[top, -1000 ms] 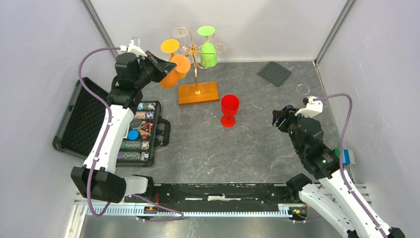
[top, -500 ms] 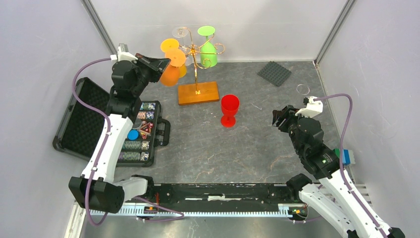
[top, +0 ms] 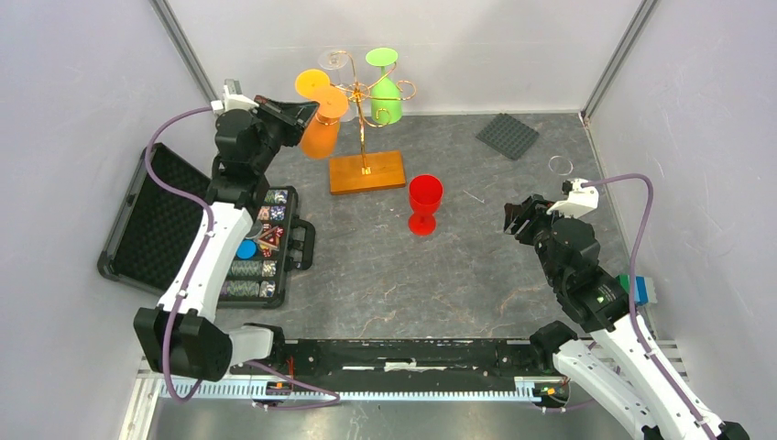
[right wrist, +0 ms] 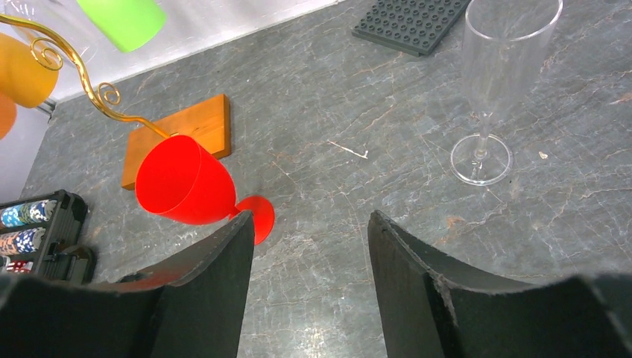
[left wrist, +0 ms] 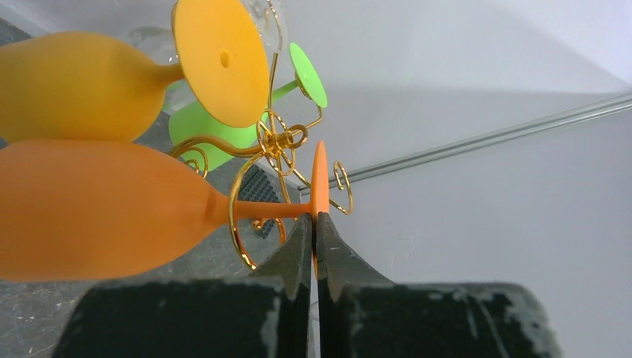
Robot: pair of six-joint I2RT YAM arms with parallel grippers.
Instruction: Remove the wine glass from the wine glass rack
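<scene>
One light, stiff orange wine glass (left wrist: 97, 209), probably slippery, is pinched at its thin foot by the left claw (left wrist: 314, 227); right claw (right wrist: 309, 246) gapes.

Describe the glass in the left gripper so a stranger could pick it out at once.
Find the gold wine glass rack on its wooden base at the back of the table. Two warm-coloured glasses hang on its left side. Pick the deeper orange wine glass, whose foot the left gripper pinches, not the yellower glass beside it.
</scene>
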